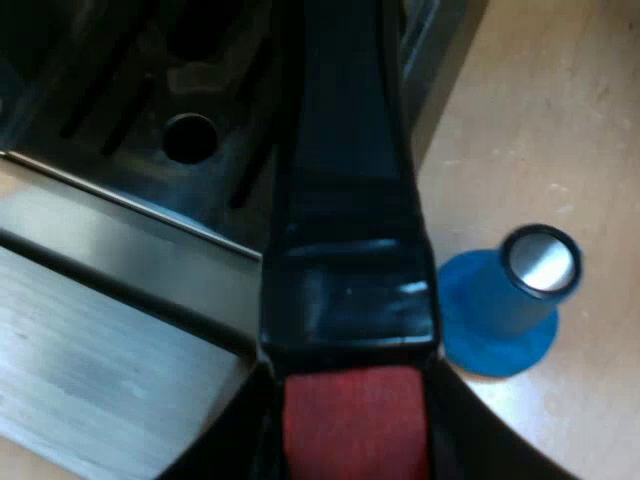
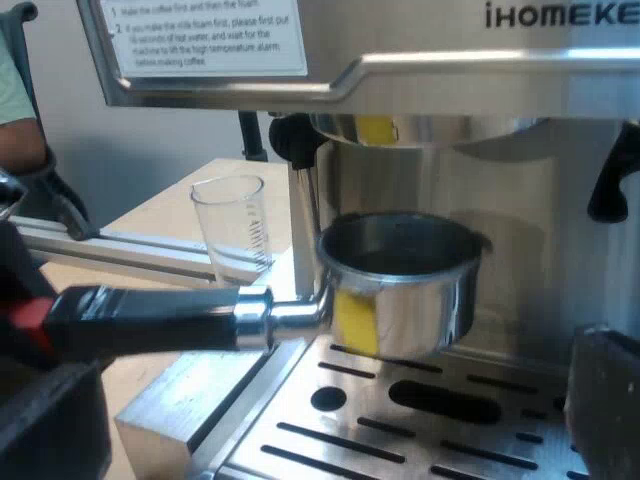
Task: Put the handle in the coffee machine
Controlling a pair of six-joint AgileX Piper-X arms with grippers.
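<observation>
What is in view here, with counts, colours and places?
espresso machine: one, silver, slotted drip tray at its front
metal holder: one, silver basket, dark handle ending in red, in the air over the drip tray, under the brew head, not locked in
measuring glass: one, clear, upright on the table beside the machine
tamper: one, blue with a metal top, standing on the table by the drip tray
table: one, light wood
person's arm: one, green sleeve, beyond the measuring glass
left gripper: one, black, shut on the handle's red end
right gripper: one, black, open, facing the machine's front
</observation>
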